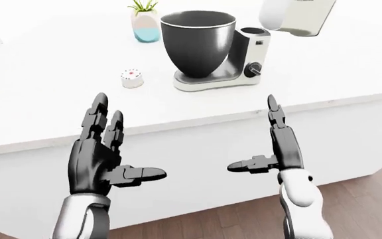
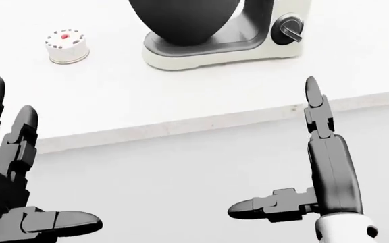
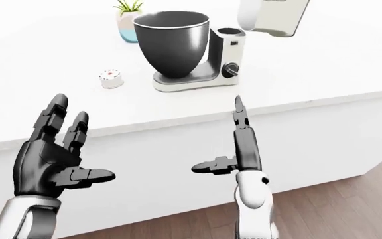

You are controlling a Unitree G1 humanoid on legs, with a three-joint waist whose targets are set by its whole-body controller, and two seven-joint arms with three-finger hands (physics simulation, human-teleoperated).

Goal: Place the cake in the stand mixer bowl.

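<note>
While both hands hang empty below the counter edge, the state reads as follows.

Left hand: fingers spread wide and pointing up, thumb stuck out toward the other hand; it grips nothing. It sits below and to the left of the stand mixer, short of the counter.

Right hand: also fully open, fingers straight up, thumb pointing inward; nothing in it. It sits below the stand mixer and slightly right of it.

Cake: the small white round thing with a red dot on top, which I take for the cake, rests on the counter just left of the stand mixer's base, apart from both hands.

Bowl: dark, deep, upright on the stand mixer's base, mouth open to the top. The mixer head is tilted up and to the right, so the opening looks unobstructed.

Potted plant: stands left of the bowl and farther up the left-eye view.

Step in hand: by my reading, the approach; no grasp has begun.

Risk, grasp: the cake is small and low, so thick fingers closing off-centre could push it along the counter or squash it.

Risk, reach: the cake lies well in from the edge; a reach without leaning may fall short.

Risk, drop: the bowl wall is tall, so a low carry could strike the rim or nudge the stand mixer.
</note>
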